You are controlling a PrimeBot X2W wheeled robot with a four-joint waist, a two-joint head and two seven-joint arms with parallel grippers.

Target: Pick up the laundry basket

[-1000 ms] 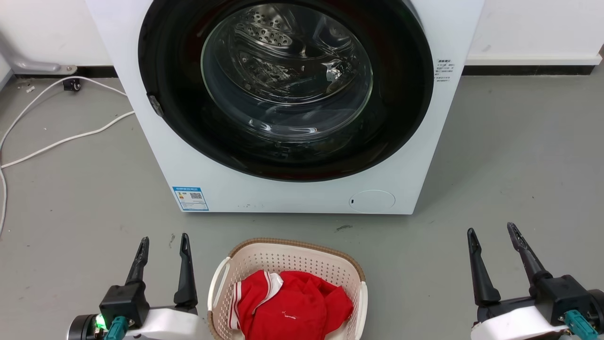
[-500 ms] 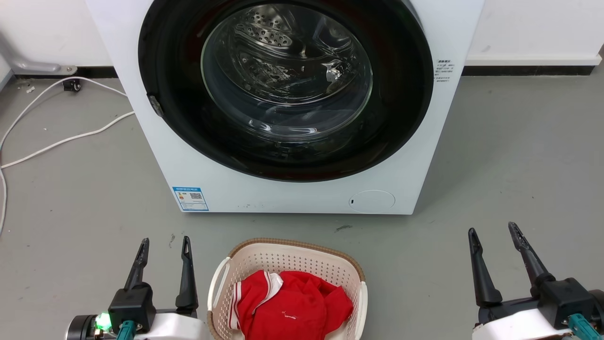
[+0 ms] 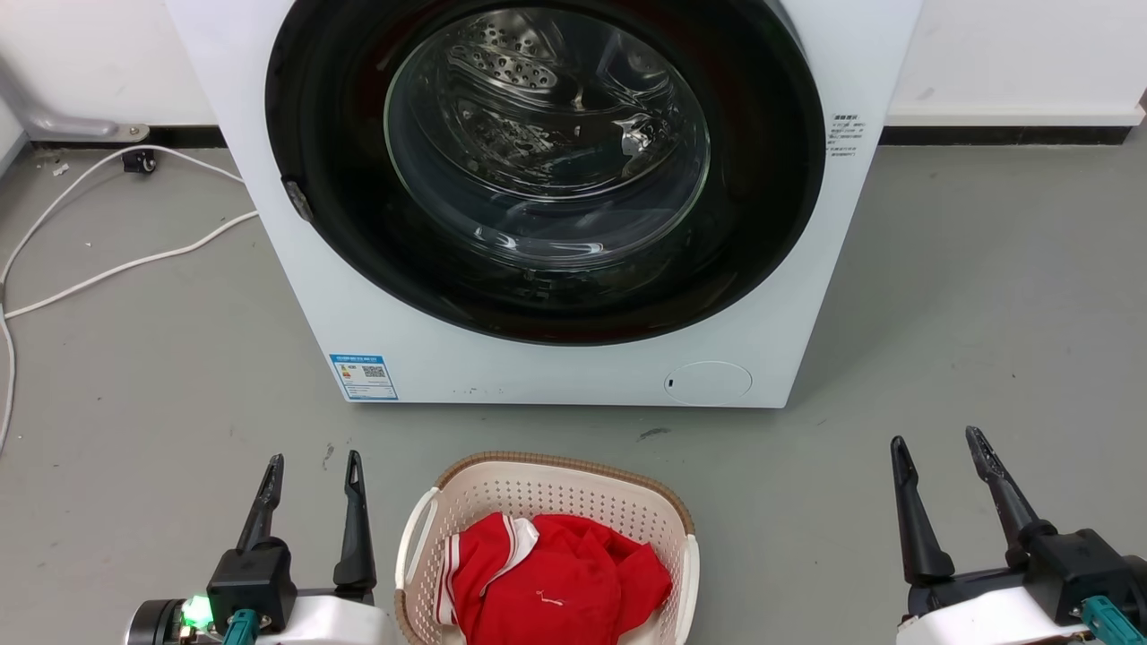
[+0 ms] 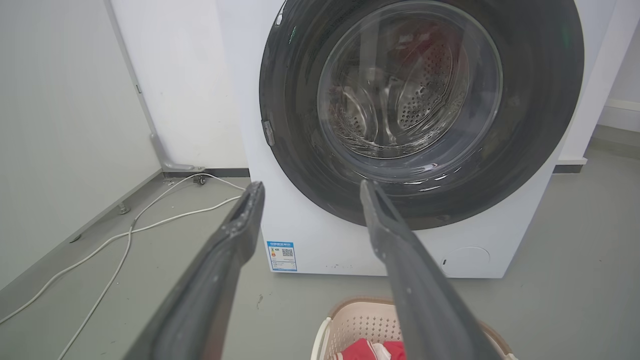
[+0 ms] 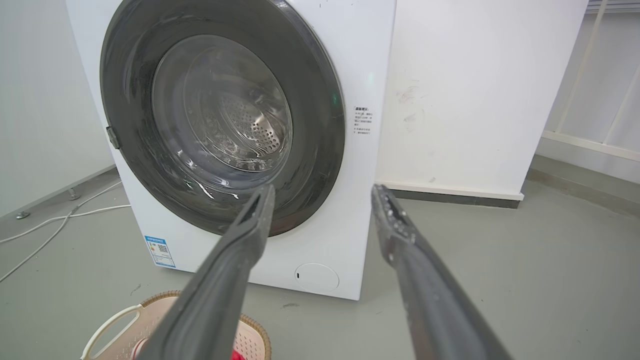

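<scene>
Low at the near edge, both grippers hang open and empty, one on each side of the basket.

Left gripper [image 3: 314,460] sits just left of the basket [image 3: 556,466], fingers spread, gripping nothing and clear of its white handle. Right gripper [image 3: 936,441] is well off to the right, likewise spread and empty. The basket stands on the grey floor [image 3: 986,313] near the washer [image 3: 538,381], its near end cut off by the frame edge. A red garment [image 3: 556,582] with white trim hides its bottom. From the left wrist, one finger covers part of the rim. Reflections blur the drum behind the washer's glass door. A white cable [image 3: 134,262] trails far left.
</scene>
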